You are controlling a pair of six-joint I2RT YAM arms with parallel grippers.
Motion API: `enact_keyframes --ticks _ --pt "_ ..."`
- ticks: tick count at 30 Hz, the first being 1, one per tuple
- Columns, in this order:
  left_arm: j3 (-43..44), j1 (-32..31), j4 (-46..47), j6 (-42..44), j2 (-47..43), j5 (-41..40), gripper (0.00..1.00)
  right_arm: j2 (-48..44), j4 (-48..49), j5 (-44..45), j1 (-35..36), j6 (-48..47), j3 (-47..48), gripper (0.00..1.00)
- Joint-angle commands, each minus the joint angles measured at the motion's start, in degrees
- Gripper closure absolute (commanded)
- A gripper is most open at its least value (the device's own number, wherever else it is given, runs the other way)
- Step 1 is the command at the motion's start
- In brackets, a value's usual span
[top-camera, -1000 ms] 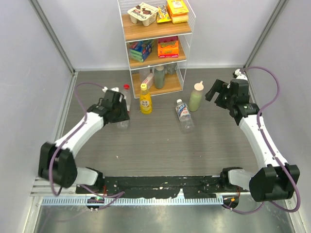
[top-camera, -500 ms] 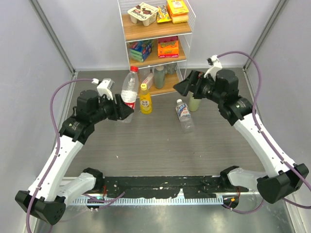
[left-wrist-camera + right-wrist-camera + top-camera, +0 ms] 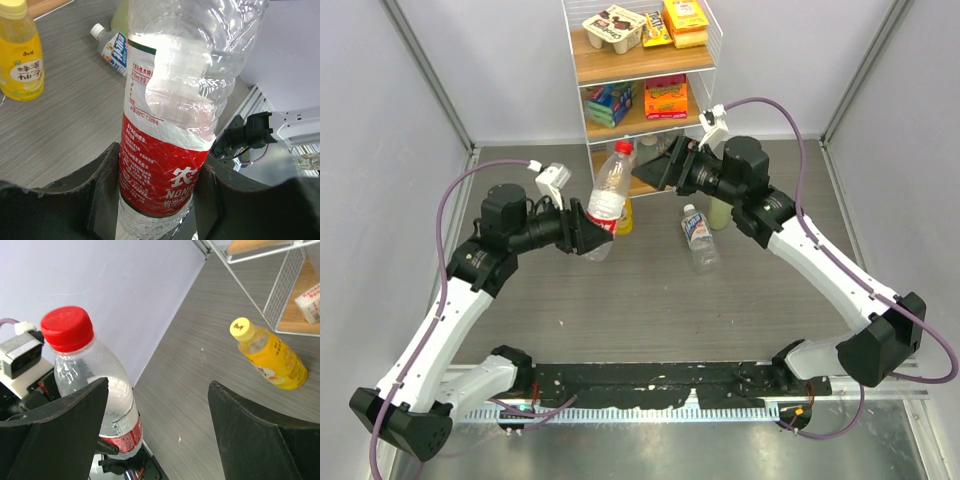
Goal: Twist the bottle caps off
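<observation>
My left gripper is shut on the clear red-label bottle and holds it raised off the table; its jaws clamp the red label. Its red cap points up and toward my right gripper, which is open and empty just right of the cap; that cap sits off to the left of the gap in the right wrist view. The yellow juice bottle with yellow cap stands by the rack. The blue-white label bottle lies on the table, white cap on.
A wire rack of snack goods stands at the back centre. A pale green bottle with a cream pointed top stands behind my right arm. Grey walls close the left and right sides.
My left gripper lifted the red-label bottle off the table and carried it right. My right arm swung left from the far right until its open gripper came beside the red cap.
</observation>
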Motion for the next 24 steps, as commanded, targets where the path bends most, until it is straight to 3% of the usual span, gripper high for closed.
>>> enact_keyframes --ticks 1,10,14,24 --pt "-0.25 -0.95 3.45 0.26 0.00 2.38 0.66 0.48 7.87 -3.24 0.91 1.98 4.73 0.15" --pt "-0.34 -1.03 3.36 0.87 -0.53 2.46 0.66 -0.04 18.05 -8.08 1.09 4.17 2.81 0.16" --pt "-0.34 -1.21 3.36 1.22 -0.36 3.78 0.66 1.80 17.38 -7.30 1.09 5.32 3.77 0.16" --pt "-0.69 -1.74 2.39 2.28 0.08 4.22 0.66 6.37 15.79 -7.91 1.44 6.47 7.99 0.42"
